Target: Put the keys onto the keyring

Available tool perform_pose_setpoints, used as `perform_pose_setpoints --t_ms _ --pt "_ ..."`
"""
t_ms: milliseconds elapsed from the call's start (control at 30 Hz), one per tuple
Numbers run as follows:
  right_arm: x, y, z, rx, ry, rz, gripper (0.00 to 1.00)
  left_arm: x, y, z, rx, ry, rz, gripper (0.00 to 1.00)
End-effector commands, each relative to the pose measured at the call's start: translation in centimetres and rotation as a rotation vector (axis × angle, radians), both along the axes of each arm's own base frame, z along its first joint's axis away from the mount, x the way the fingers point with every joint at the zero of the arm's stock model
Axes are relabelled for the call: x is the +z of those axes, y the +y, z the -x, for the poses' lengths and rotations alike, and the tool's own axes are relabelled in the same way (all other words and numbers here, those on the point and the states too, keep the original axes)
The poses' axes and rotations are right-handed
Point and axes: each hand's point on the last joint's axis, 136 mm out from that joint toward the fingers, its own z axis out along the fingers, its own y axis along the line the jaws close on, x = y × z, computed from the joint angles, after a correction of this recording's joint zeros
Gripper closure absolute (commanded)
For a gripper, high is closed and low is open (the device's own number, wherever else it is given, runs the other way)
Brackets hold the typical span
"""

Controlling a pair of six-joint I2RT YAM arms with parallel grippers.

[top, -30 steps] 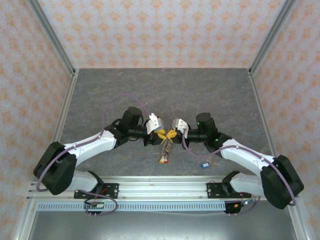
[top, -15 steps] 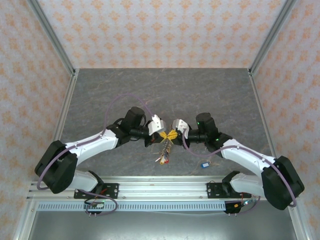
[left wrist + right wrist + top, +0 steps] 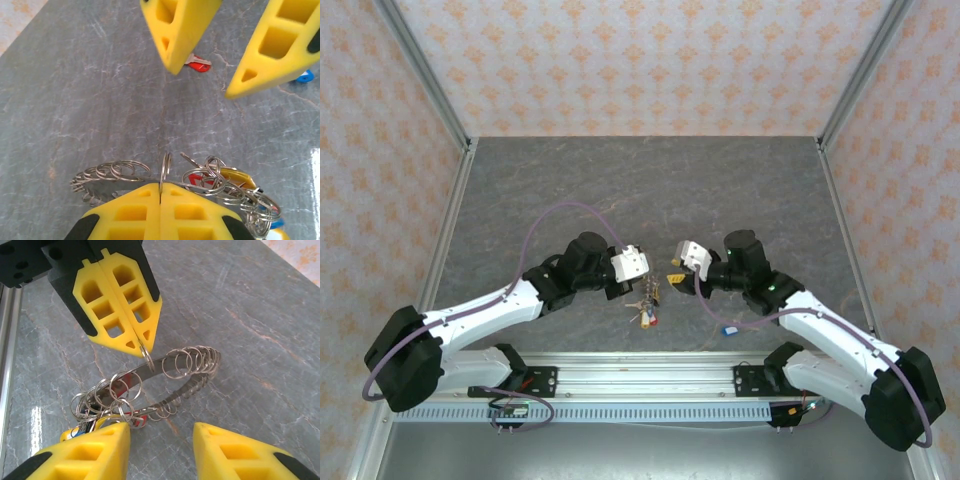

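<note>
Overhead; wrists seemingly opposed, sharing keyring point(image 3: 192, 360).

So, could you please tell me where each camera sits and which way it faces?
Top: above and behind the arms, looking down at the table; both arms show, with the left hand and right hand facing each other.
Left wrist: on the left arm, looking past its own shut fingers towards the right hand.
Right wrist: on the right arm, facing the left hand; its own open fingers frame the bottom.
Shared: both wrist views show the keyring and keys, pinched by the left hand.
</note>
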Motion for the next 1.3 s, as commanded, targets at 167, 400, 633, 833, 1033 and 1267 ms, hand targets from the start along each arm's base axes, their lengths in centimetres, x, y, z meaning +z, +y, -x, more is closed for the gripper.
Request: perform_pose_setpoints --t_ms 167,400,633,833,1033,1267 --pt "2.9 -7.6 -7.9 -0.884 0.234 -0.294 0.76 1.3 -0.1 -0.9 0.046 -0.038 0.039 1.0" --pt "-4.5 -14.0 -4.5 -1.373 0.623 0.068 0.65 0.4 0.1 -1.0 0.088 0.024 0.054 1.0" --pt "-11.3 -16.9 -2.6 -1.519 0.911 0.168 0.52 0.2 0.3 -1.7 0.125 0.084 0.082 1.0" --pt "-11.9 -18.4 -3.1 -1.553 1.028 0.066 0.52 0.8 0.3 -1.9 0.136 0.124 0.13 1.0" --pt "-12.0 -18.8 0.4 -1.578 1.138 0.133 0.58 1.1 0.4 -2.2 0.175 0.157 0.163 1.0" --pt "-13.9 -17.9 4.8 -1.651 1.252 0.077 0.65 1.0 0.2 -2.2 0.177 0.174 0.172 1.0"
